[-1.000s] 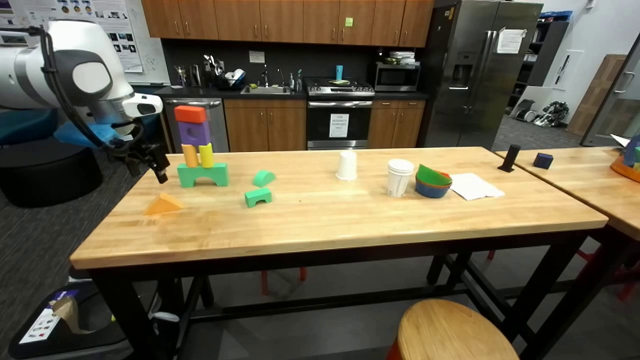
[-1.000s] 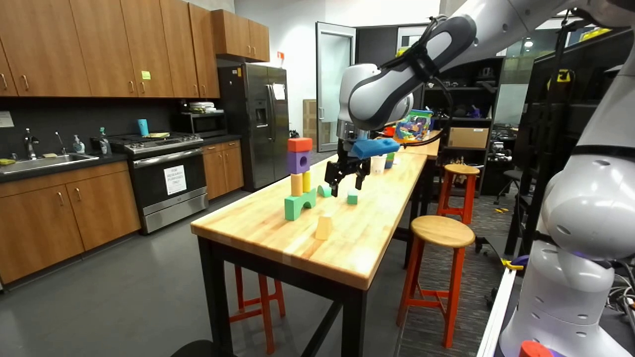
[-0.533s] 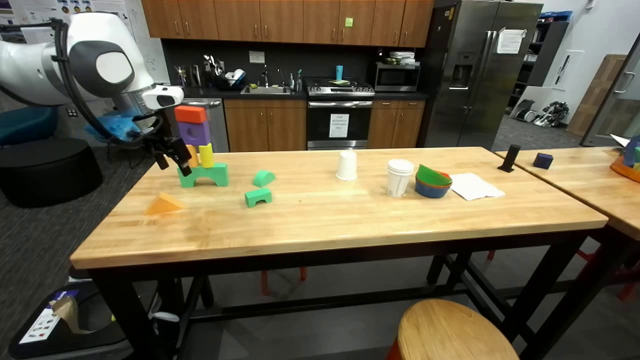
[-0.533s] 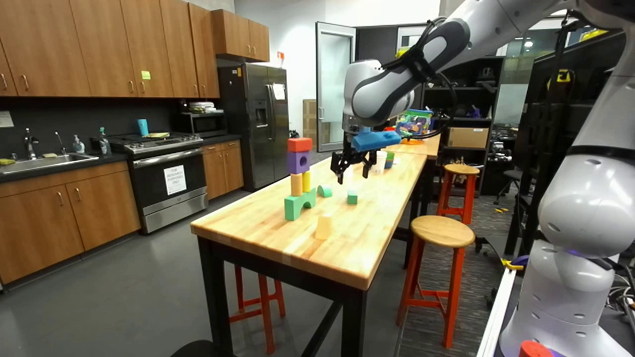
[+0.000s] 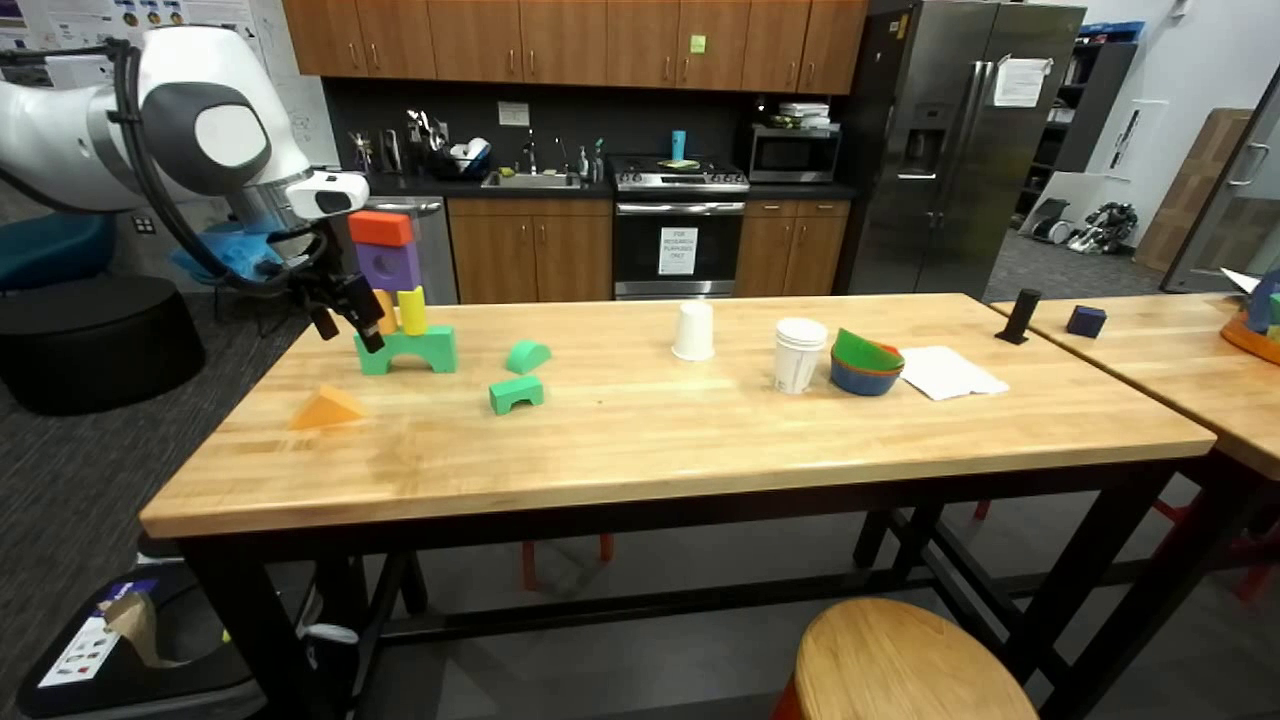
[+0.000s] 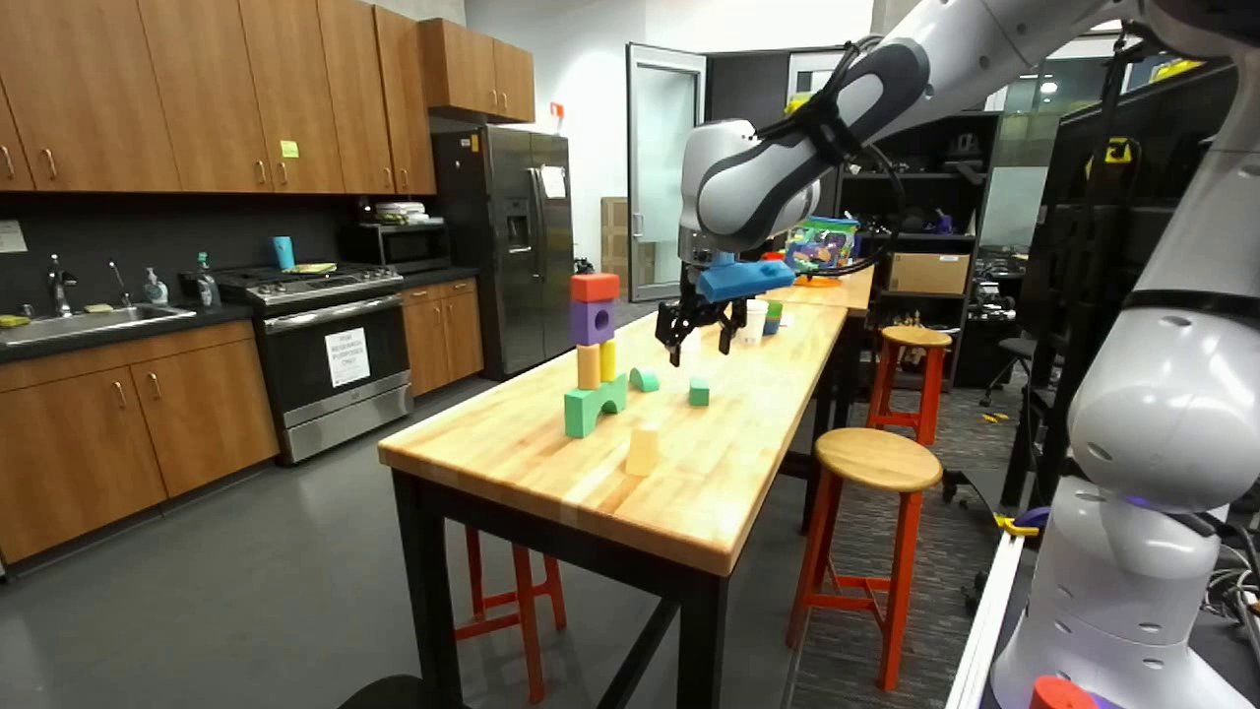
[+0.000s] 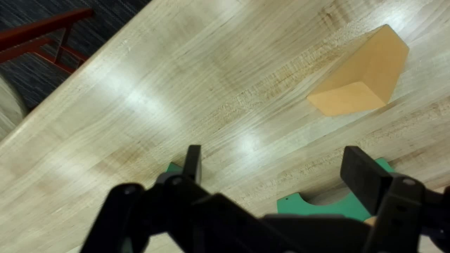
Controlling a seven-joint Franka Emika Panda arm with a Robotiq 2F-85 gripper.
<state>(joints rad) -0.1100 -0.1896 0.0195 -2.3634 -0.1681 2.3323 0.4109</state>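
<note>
The black gripper [image 6: 701,347] hangs in the air above the wooden table [image 5: 620,440], its two fingers [image 7: 192,162] spread wide apart, with bare wood showing between their tips in the wrist view; it has hold of nothing. Near it, but apart, stands a tower [image 6: 591,356] of toy blocks: a green arch [image 6: 582,414] at the bottom, an orange post [image 6: 589,372] and a yellow post [image 6: 607,360] upright side by side on that, a purple block [image 6: 591,335] (the one with a round hole in it) across both, and a red block [image 6: 596,288] on top. An orange wedge [image 7: 364,72] lies on the table near the tower's foot, and a green half-round [image 5: 528,357] and a small green arch [image 5: 517,391] sit close together. Farther along are an upside-down white cup [image 5: 693,331], some stacked paper cups [image 5: 798,356], a blue bowl [image 5: 865,382] with a green bowl [image 5: 858,351] tilted in it, and a white sheet of paper [image 5: 950,372].
</note>
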